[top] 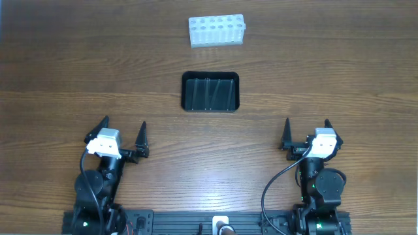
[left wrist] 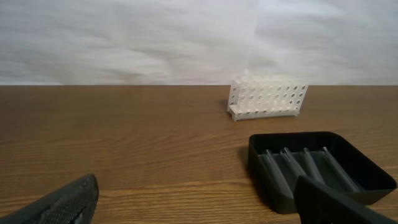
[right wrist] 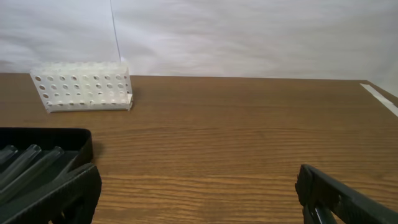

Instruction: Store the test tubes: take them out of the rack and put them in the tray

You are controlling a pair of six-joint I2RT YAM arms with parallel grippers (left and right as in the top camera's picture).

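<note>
Wood-grain brown, the table spreads under everything we can see, its planks running from side to side. Along its near edge stand the two arms, well apart from each other: the left arm at one side and the right arm at the other, both folded low over their bases. Next in size comes the black tray, a shallow rectangular tub with rounded corners, resting flat at the middle of the table, ahead of the arms and about midway between them, touching neither. Beyond it, farther from the arms and a little toward the right arm's side, sits the white rack, a pierced block with rows of round holes on its top and side faces (we cannot tell whether any tube stands in it); it is near the tray but clearly apart from it and turned slightly askew. The left gripper has its jaws spread wide with nothing between them, and the right gripper is spread just the same, also holding nothing. Smallest are the clear test tubes, lying side by side on the tray's floor, their lengths pointing away from the arms.
</note>
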